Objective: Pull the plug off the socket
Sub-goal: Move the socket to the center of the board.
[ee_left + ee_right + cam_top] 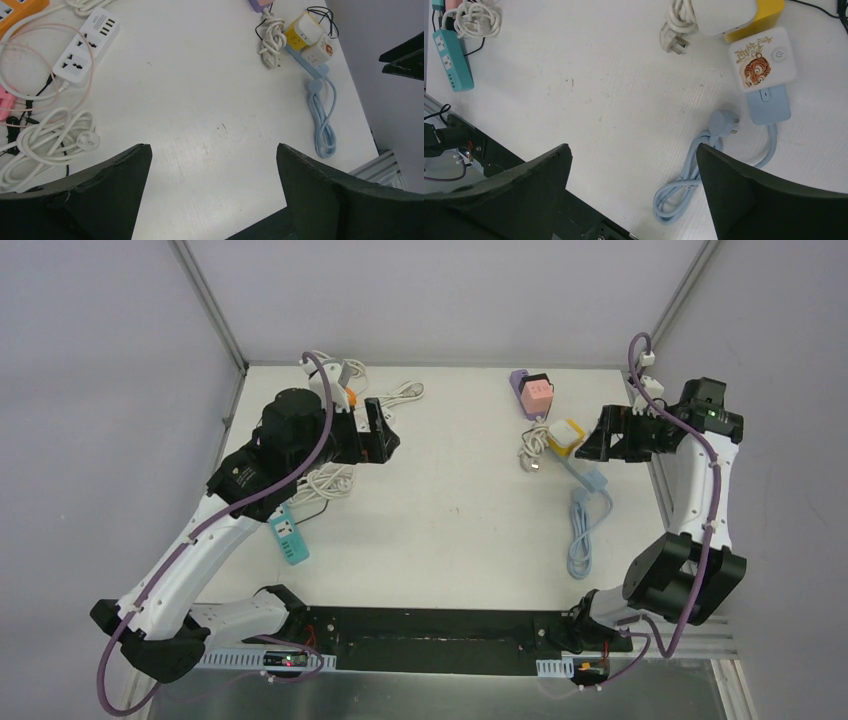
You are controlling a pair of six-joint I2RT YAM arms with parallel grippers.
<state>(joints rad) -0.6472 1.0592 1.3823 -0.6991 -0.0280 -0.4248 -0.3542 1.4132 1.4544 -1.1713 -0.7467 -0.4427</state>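
Plug untouched, nothing gripped!
Both the left fingers (107, 192) and the right fingers (744, 195) gape wide open; the white tiger plug (764, 57) sits in the blue socket (768, 104) at the right of the bench (450, 510).

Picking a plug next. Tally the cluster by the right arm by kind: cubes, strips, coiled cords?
Cube sockets: 3 (pink cube, yellow cube, tiger cube)
Flat strips: 2 (purple strip, light blue strip)
Coiled cords: 2 (white cord, light blue cord)
Total: 7
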